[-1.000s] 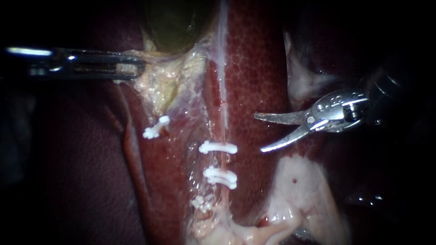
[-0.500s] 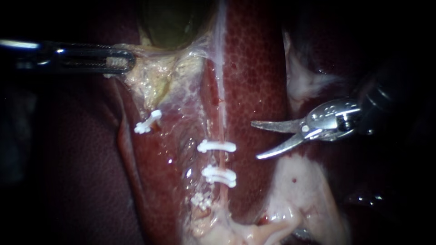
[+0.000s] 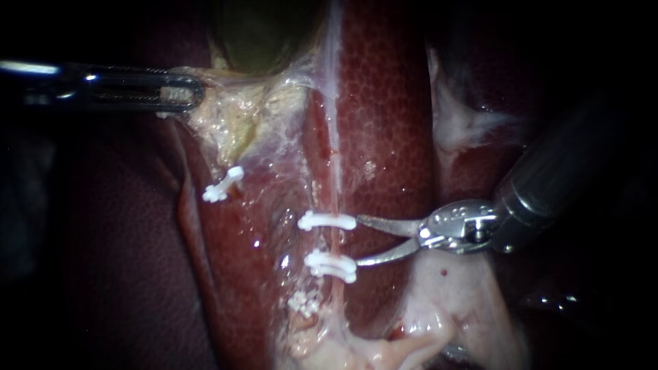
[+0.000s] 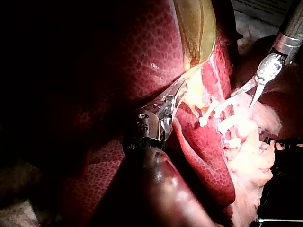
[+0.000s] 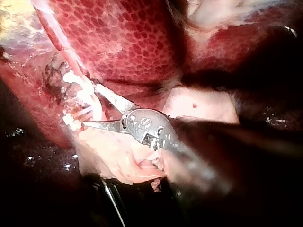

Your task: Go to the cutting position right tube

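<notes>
The right tube (image 3: 334,243) is a thin pink strand running down the liver (image 3: 384,103). It carries an upper white clip (image 3: 327,220), a lower one (image 3: 331,266) and a third (image 3: 301,305) below. My right instrument (image 3: 359,240) has curved blades, open, with their tips level with the gap between the upper two clips and just right of the tube. The right wrist view shows the same blades (image 5: 87,105) spread beside the clips (image 5: 75,82). My left instrument (image 3: 175,96) is shut on pale gallbladder tissue (image 3: 226,116) and holds it out to the left; it also shows in the left wrist view (image 4: 173,101).
The left tube bears one white clip (image 3: 223,185). The greenish gallbladder (image 3: 264,34) lies at the top. Pale fatty tissue (image 3: 445,294) sits under the right instrument's shaft, with more (image 3: 459,123) above it.
My right instrument has moved left and down, from open liver to the gap between the upper two clips, and its blades have narrowed. The left instrument pulled the tissue slightly left, then held still.
</notes>
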You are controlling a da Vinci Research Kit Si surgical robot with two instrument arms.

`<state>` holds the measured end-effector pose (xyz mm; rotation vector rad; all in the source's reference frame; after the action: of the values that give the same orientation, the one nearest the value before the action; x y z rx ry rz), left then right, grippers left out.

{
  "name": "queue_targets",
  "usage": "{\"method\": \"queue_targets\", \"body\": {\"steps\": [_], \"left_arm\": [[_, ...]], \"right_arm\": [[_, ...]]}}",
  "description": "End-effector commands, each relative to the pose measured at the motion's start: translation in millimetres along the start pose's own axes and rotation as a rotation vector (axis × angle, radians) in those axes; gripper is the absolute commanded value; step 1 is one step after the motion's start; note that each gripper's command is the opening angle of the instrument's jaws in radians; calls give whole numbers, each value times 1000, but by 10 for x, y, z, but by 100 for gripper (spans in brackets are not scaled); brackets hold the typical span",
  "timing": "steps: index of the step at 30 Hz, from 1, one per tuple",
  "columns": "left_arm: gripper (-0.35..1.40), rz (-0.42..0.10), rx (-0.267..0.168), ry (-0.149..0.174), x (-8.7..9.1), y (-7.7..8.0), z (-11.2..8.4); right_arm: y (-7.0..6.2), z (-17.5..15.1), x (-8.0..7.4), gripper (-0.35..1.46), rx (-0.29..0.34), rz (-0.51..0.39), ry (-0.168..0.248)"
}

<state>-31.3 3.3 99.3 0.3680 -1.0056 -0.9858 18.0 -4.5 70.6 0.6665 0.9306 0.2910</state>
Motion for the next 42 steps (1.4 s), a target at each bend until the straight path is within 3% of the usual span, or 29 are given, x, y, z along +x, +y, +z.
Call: {"method": "queue_targets", "body": {"steps": [1, 25, 42], "left_arm": [[-35, 0, 0, 0, 0, 0, 0], [-35, 1, -3, -1, 2, -1, 3], [-35, 1, -5, -2, 3, -3, 5]], "right_arm": [[0, 3, -1, 141, 3, -1, -5], [7, 58, 4, 138, 72, 26, -26], [18, 90, 20, 136, 111, 18, 0]]}}
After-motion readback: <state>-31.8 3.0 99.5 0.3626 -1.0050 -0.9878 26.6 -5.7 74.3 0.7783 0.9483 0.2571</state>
